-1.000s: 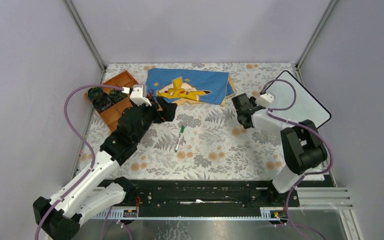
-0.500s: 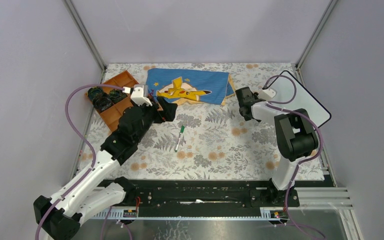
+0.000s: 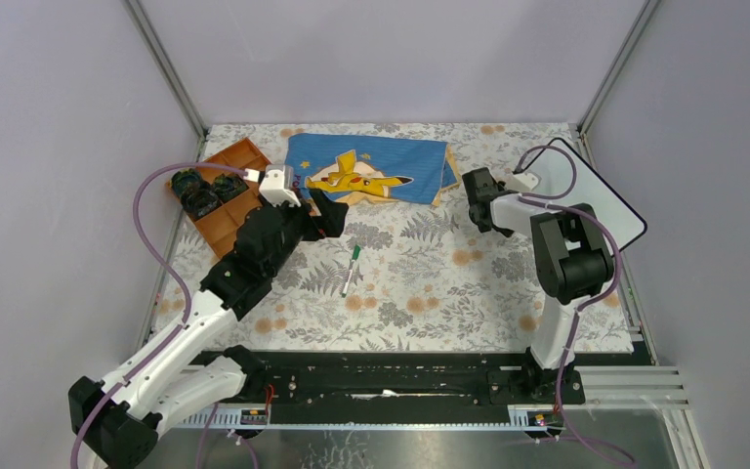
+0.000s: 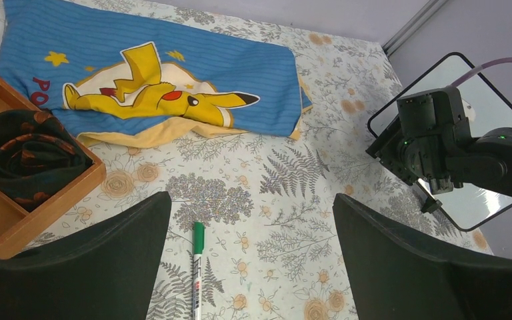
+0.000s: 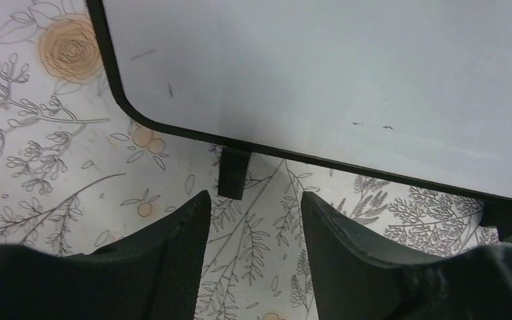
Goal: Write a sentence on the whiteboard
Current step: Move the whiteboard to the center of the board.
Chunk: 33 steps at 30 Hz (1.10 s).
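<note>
The whiteboard point(image 3: 605, 210) lies at the back right, glossy white with a thin black frame. It is blank apart from a few faint specks, and no sentence shows on it. My right gripper point(image 3: 483, 207) is low over the table just short of its near-left edge. In the right wrist view the right gripper point(image 5: 255, 200) is open and empty just short of the board point(image 5: 320, 67), with a black foot point(image 5: 233, 173) ahead of the left finger. A green-capped marker point(image 3: 352, 269) lies on the floral table. My left gripper point(image 4: 251, 198) is open above it, with the marker point(image 4: 197, 267) near its left finger.
A blue Pikachu cloth point(image 3: 371, 176) lies at the back centre. An orange wooden tray point(image 3: 239, 156) holding dark rolled items point(image 3: 195, 192) sits at the back left, close to my left arm. Grey walls and metal posts enclose the table.
My right gripper has moved back and slightly right toward the whiteboard's edge, with its elbow folding in to the left. My left gripper has shifted slightly. The marker has not moved.
</note>
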Motion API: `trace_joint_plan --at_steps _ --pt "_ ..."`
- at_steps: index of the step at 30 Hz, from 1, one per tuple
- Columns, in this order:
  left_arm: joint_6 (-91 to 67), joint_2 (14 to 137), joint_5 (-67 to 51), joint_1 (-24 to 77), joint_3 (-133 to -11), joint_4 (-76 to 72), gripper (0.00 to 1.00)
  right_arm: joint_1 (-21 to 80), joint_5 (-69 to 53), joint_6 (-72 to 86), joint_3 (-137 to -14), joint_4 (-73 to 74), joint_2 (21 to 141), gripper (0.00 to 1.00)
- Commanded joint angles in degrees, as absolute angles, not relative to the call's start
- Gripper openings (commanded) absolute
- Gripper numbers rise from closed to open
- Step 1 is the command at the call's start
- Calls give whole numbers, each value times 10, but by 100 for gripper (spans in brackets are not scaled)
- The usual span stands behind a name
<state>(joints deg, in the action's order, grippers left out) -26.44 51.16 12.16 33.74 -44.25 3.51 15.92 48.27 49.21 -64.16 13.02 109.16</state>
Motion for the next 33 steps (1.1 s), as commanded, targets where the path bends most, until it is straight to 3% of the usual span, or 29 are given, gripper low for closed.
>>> trace_joint_plan --at_steps 1,14,33 --pt "-266 513 130 341 -451 22 99 155 492 488 -685 129 1108 59" --pt "-266 512 129 341 -452 22 99 148 490 494 -737 168 1146 58" --pt "-268 506 128 341 -450 23 99 142 488 516 -768 210 1168 48"
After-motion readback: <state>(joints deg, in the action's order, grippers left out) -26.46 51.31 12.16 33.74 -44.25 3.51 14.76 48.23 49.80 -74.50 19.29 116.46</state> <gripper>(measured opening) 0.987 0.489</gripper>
